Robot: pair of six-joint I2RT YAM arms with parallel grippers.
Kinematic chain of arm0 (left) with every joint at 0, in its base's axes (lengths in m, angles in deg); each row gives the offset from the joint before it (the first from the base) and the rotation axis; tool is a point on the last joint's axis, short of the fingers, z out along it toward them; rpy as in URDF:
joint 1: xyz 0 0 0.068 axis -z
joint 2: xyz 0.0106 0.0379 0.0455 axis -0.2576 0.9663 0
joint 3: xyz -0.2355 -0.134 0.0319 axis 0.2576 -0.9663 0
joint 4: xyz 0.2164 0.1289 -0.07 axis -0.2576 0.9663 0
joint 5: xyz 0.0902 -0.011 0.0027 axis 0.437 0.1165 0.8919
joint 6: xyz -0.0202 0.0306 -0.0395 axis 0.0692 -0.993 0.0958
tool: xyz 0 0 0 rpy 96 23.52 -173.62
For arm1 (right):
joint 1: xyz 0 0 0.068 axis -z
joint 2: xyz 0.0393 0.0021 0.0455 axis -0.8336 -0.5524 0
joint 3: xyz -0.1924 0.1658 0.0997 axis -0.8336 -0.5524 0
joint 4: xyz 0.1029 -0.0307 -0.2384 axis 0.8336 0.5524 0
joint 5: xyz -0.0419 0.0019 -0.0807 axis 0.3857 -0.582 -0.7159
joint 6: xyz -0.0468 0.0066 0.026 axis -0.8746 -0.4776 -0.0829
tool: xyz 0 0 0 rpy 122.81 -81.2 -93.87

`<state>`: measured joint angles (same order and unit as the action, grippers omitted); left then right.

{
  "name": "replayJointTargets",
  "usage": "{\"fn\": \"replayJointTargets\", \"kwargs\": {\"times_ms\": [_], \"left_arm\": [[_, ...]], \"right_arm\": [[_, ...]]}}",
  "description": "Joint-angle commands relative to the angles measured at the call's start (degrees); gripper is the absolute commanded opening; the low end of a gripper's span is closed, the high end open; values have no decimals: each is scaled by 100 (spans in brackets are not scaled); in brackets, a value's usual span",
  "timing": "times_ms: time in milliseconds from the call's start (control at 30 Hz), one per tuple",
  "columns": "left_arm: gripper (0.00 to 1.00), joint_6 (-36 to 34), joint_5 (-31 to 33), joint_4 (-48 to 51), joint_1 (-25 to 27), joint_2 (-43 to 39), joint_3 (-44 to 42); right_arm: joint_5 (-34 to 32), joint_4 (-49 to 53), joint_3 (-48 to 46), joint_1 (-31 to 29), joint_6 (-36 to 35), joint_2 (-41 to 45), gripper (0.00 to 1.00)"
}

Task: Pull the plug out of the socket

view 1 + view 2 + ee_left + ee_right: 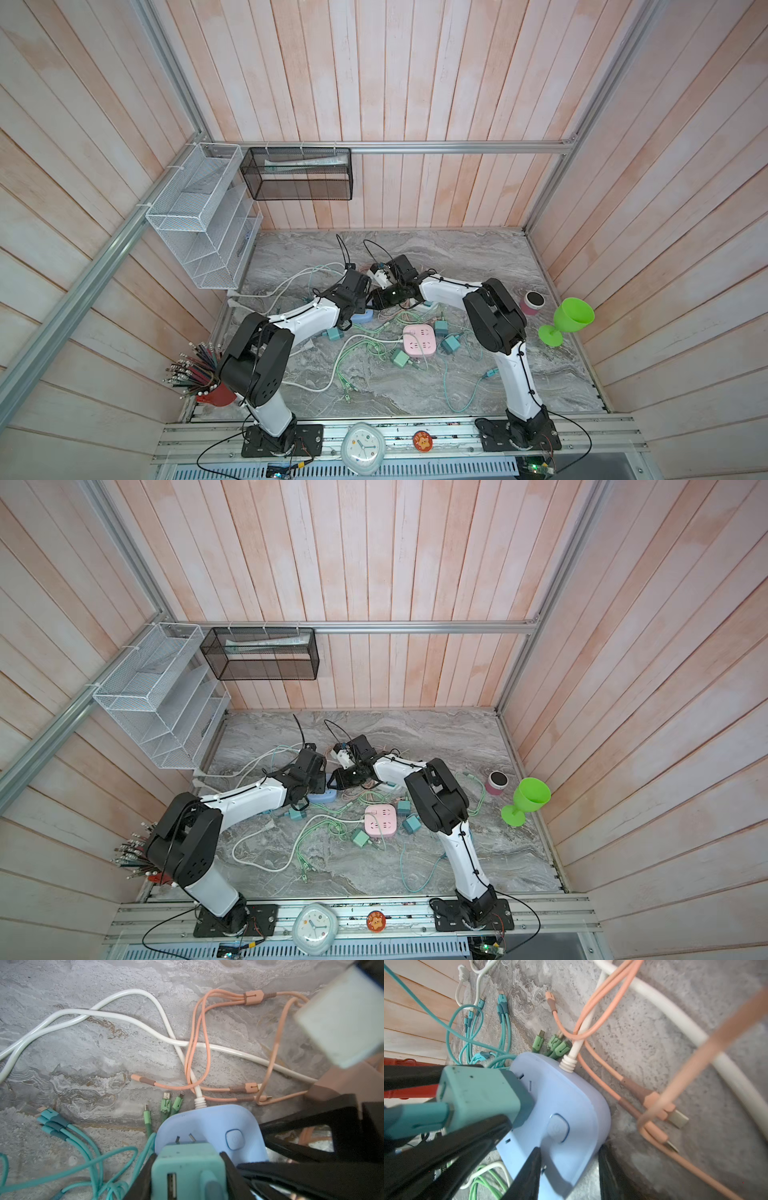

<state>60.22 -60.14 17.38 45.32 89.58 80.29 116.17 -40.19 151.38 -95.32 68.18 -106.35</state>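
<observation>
A teal plug sits in a pale blue socket on the marble table, near the middle in both top views. No metal prongs show between its body and the socket's face. My left gripper is shut on the plug, one black finger on each side. In the right wrist view the plug leans on the socket. My right gripper is shut on the socket's near corner, one finger on its top face and the other against its side.
Orange cables, a white cord, and teal and green cables lie tangled around the socket. A pink socket with teal adapters lies nearer the front. A green goblet and a maroon cup stand at the right edge.
</observation>
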Motion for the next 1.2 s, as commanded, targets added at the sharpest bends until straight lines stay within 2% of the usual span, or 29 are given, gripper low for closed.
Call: {"fn": "replayJointTargets", "kwargs": {"times_ms": [0, 133, 200, 367, 533, 633, 733, 933, 1067, 1167], "left_arm": [[23, -14, -422, -220, 63, -441, 75], [23, 131, -764, -544, -158, -624, -115], [22, -23, -693, -652, -60, -563, -69], [21, -189, -576, -259, 232, 194, 431], [20, -1, -318, -577, 348, 128, 301], [20, -86, -161, -397, 387, 239, 507], [18, 71, -131, -255, 324, 299, 580], [18, 488, -644, -345, -71, -110, 396], [18, 301, -467, -287, -93, -339, 465], [18, -151, -137, -290, 152, -287, 566]], "right_arm": [[-1300, 1193, -583, -35, -190, -858, 40], [-1374, 1224, -594, -69, -184, -869, 40], [-1374, 1259, -545, -87, -185, -925, 39], [-1468, 1330, -507, -132, -160, -948, 39], [-1550, 1371, -475, -170, -95, -1015, 39], [-1658, 1559, -268, -236, -147, -1174, 38], [-1732, 1601, -238, -255, -143, -1193, 38], [-1865, 1674, -310, -255, -180, -1166, 38], [-1834, 1683, -256, -263, -160, -1224, 38], [-1846, 1722, -197, -272, -153, -1287, 38]]}}
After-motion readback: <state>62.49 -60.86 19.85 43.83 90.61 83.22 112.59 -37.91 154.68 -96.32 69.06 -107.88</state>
